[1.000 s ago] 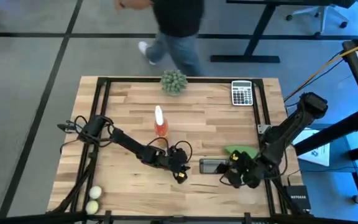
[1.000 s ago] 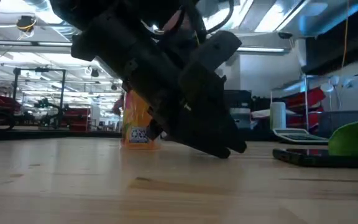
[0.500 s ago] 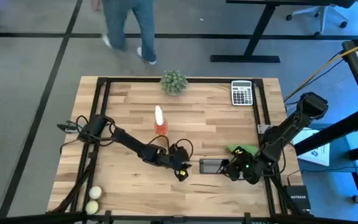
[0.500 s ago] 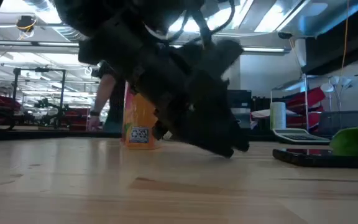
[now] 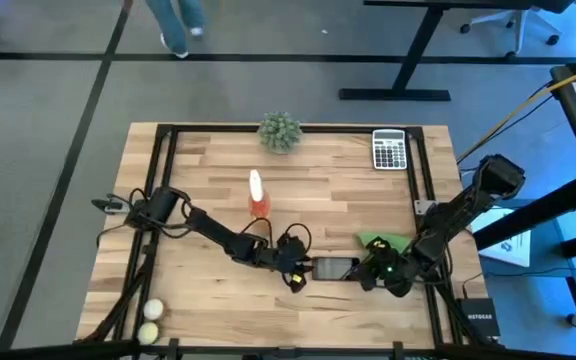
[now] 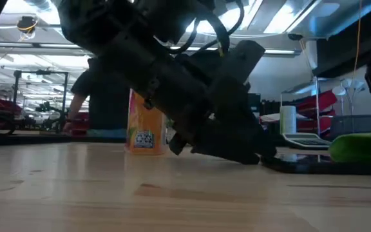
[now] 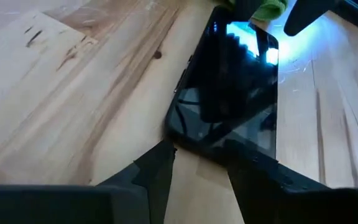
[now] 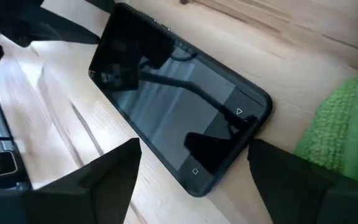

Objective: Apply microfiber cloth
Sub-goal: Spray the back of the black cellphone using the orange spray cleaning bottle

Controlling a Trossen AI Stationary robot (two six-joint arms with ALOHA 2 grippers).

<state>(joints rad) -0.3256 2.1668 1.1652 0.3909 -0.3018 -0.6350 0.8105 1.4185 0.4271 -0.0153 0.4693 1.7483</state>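
On counter [image 5: 208,170], a little right of middle, toward front: dark phone [image 5: 336,267] lies flat, screen up. Left tool [image 7: 197,167] low at phone's left end, fingers parted, straddling its near corner, gripping nothing. Right tool [image 8: 191,163] at phone's other end, fingers spread wide over it, empty. Microfiber cloth [image 5: 386,243] bright green, bunched just beside phone's right end, under right arm. Orange spray bottle [image 5: 258,196] upright mid-counter.

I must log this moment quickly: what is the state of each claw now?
Left claw: open, empty, at one end of the phone.
Right claw: open, empty, at the phone's other end, beside the green cloth.
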